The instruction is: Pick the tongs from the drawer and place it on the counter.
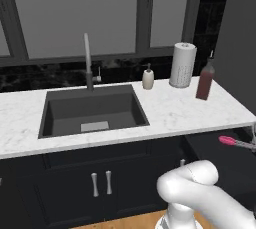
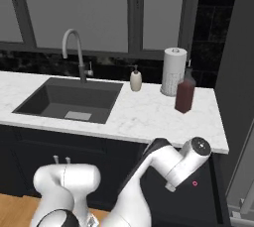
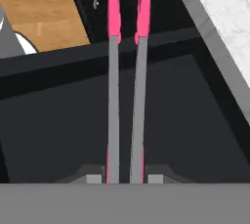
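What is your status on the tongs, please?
Fingers shut on the tongs. Tongs lifted above the open drawer, below counter level. Bottle stands near the counter's right end.

**Kitchen Inventory: A Count of What Stood in View**

One pair of tongs was present, with two grey metal arms and two pink ends. One drawer lay open beneath it. One counter of white marble ran along the wall, holding one dark sink and one tall faucet. On the counter stood one soap dispenser, one paper towel roll and one dark red bottle. Below the sink, two vertical silver cabinet handles sat side by side. One gripper showed two dark fingertips. One white robot arm rose from the base.
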Controlling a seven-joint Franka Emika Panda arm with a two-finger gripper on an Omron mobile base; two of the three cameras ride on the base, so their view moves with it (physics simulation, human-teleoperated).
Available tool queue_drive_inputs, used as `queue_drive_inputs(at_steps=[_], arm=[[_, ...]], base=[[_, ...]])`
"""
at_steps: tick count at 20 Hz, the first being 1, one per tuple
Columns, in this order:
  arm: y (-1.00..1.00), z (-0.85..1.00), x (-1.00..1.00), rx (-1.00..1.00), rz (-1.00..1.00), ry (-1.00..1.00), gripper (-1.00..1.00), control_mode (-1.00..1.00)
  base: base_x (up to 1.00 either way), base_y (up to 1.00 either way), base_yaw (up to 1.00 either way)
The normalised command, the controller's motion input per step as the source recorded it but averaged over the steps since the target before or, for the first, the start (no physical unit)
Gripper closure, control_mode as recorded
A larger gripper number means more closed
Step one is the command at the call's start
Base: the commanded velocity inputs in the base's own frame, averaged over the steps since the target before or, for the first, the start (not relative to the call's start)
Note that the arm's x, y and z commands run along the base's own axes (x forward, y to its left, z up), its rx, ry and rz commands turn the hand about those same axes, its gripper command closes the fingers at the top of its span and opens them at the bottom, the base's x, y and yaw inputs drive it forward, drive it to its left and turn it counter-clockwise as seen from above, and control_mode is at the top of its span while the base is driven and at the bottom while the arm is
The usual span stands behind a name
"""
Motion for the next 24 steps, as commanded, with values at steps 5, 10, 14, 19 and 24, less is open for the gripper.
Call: queue_drive_inputs(at_steps=[5, 10, 14, 19, 24], arm=[[0.51, 0.97, 0.85, 0.0, 0.0, -0.1, 1.0, -1.0], [0.23, 0.67, 1.0, 0.0, 0.0, 0.03, 1.0, -1.0], [0.24, 0.04, 0.94, 0.0, 0.0, 0.02, 1.0, -1.0], [0.31, -0.17, 0.78, 0.0, 0.0, 0.0, 1.0, -1.0], [0.29, -0.48, 0.76, 0.0, 0.0, 0.0, 1.0, -1.0]], base=[[0.0, 0.0, 0.0], [0.0, 0.0, 0.0], [0.0, 0.0, 0.0], [0.0, 0.0, 0.0], [0.0, 0.0, 0.0]])
